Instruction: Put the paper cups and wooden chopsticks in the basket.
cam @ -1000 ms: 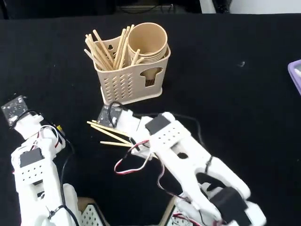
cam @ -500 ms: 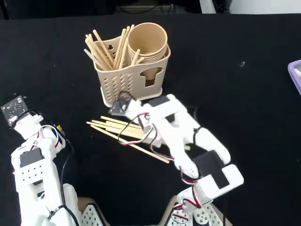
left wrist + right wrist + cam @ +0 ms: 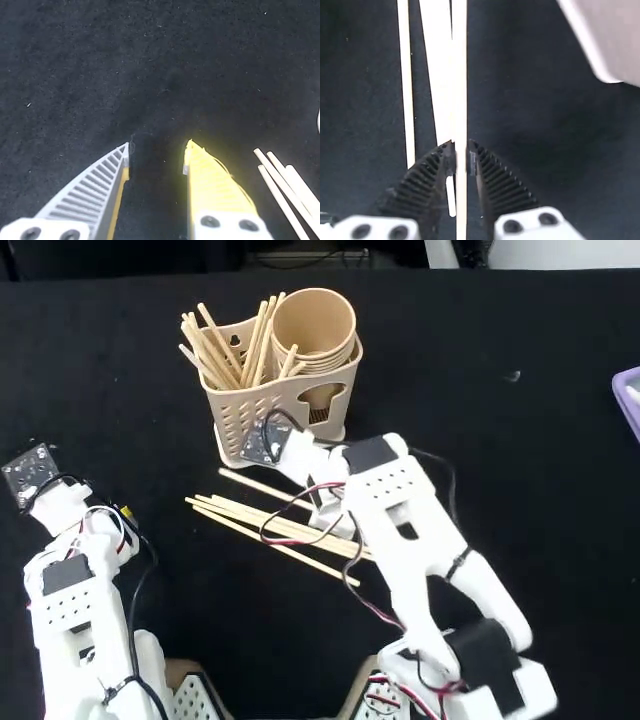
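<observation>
Since a second ago the right arm has swung toward the basket (image 3: 285, 412) at 12 o'clock, and the loose chopsticks (image 3: 262, 523) at its 6 o'clock have fanned out. Now the right gripper (image 3: 460, 152) is clamped on one chopstick (image 3: 460, 75). At 8 o'clock, the left gripper (image 3: 156, 150) hangs over the black table (image 3: 530, 500), fingers apart. Stacked paper cups (image 3: 313, 325) stand in the basket.

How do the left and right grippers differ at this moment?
The left gripper is open with nothing between its fingers; the right gripper is closed on a chopstick. The left hangs over bare black table; the right sits among the loose chopsticks near the basket. Both point down at the table.
</observation>
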Motion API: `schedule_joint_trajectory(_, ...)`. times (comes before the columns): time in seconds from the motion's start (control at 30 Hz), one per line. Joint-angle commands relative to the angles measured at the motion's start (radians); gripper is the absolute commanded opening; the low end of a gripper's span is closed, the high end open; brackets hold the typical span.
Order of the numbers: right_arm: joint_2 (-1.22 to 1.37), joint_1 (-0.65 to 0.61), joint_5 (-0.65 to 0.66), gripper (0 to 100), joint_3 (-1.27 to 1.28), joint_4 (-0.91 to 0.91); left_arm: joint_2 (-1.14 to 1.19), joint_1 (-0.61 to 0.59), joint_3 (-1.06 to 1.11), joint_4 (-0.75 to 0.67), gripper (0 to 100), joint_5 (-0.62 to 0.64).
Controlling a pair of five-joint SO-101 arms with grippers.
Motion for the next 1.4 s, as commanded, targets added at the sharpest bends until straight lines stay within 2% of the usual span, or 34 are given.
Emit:
schedule_joint_trajectory(0.0, -0.068, -0.008, 0.011, 1.1, -0.016, -0.008, -0.018, -0.013, -0.024, -0.017, 18, 0.008)
schedule_joint_trajectory(0.1, -0.001, -0.043, 0.009, 1.1, 0.064, -0.104, -0.018, -0.013, -0.024, -0.017, 18, 0.008)
schedule_joint_trajectory(0.2, 0.102, -0.057, -0.048, 1.1, 0.108, -0.244, -0.018, -0.013, -0.024, -0.017, 18, 0.008)
schedule_joint_trajectory(0.27, 0.163, -0.057, -0.068, 1.8, 0.096, -0.273, -0.018, -0.013, -0.024, -0.017, 18, 0.008)
schedule_joint_trajectory(0.47, 0.28, -0.103, -0.074, 18.0, 0.047, -0.23, -0.018, -0.013, -0.024, -0.017, 18, 0.008)
schedule_joint_trajectory(0.6, 0.298, -0.112, -0.077, 14.1, 0.044, -0.264, -0.018, -0.013, -0.024, -0.017, 18, 0.008)
schedule_joint_trajectory(0.73, 0.292, -0.107, -0.072, 0.9, 0.042, -0.276, -0.018, -0.013, -0.024, -0.017, 18, 0.008)
schedule_joint_trajectory(1.37, -0.07, -0.117, -0.078, 1.1, -0.024, -0.032, -0.018, -0.013, -0.024, -0.017, 18, 0.008)
